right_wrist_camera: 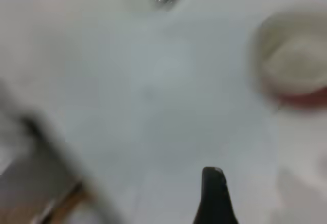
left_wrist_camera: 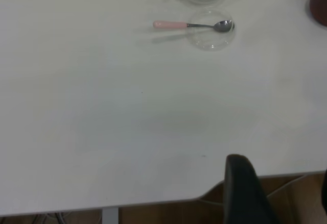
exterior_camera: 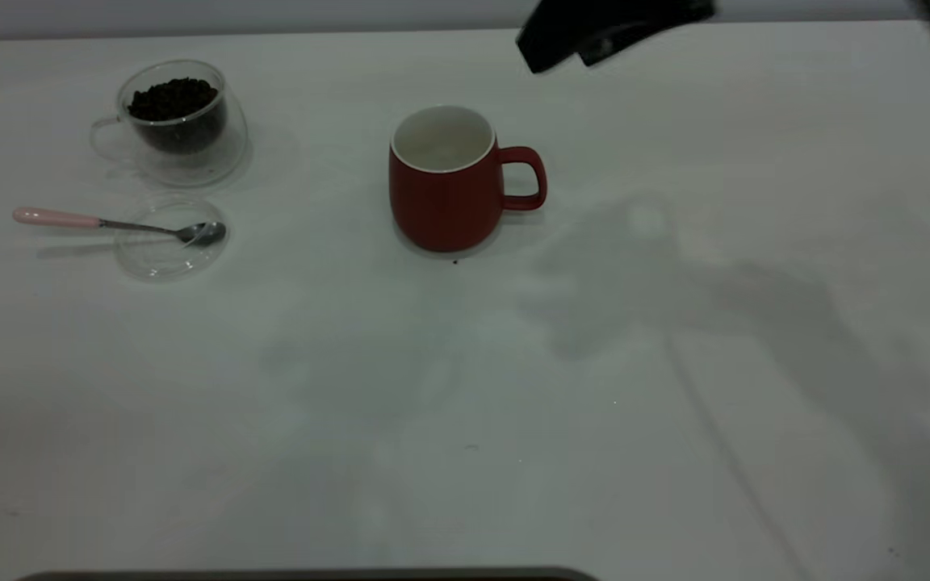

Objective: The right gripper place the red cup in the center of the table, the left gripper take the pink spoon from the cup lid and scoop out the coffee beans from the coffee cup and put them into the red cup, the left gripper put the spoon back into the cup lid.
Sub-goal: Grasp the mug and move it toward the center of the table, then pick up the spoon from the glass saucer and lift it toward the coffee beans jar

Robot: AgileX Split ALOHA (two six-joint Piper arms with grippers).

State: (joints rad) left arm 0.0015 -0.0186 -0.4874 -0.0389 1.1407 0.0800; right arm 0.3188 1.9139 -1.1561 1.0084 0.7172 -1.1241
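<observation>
The red cup [exterior_camera: 445,198] stands upright and empty in the middle of the table [exterior_camera: 465,387], its handle pointing right. Above and behind it, my right gripper [exterior_camera: 566,58] hangs open and apart from the cup; one of its fingers [right_wrist_camera: 214,196] shows in the right wrist view. At the far left stands the coffee cup [exterior_camera: 178,121], holding coffee beans [exterior_camera: 173,98]. In front of it the pink spoon [exterior_camera: 110,223] rests with its bowl in the cup lid [exterior_camera: 166,242]. My left gripper [left_wrist_camera: 281,193] is open over the table's near edge, far from the spoon [left_wrist_camera: 189,25].
A small dark speck [exterior_camera: 455,261] lies just in front of the red cup. A dark strip [exterior_camera: 312,574] runs along the table's front edge. In the left wrist view, brown cardboard [left_wrist_camera: 296,191] shows beyond the table's edge.
</observation>
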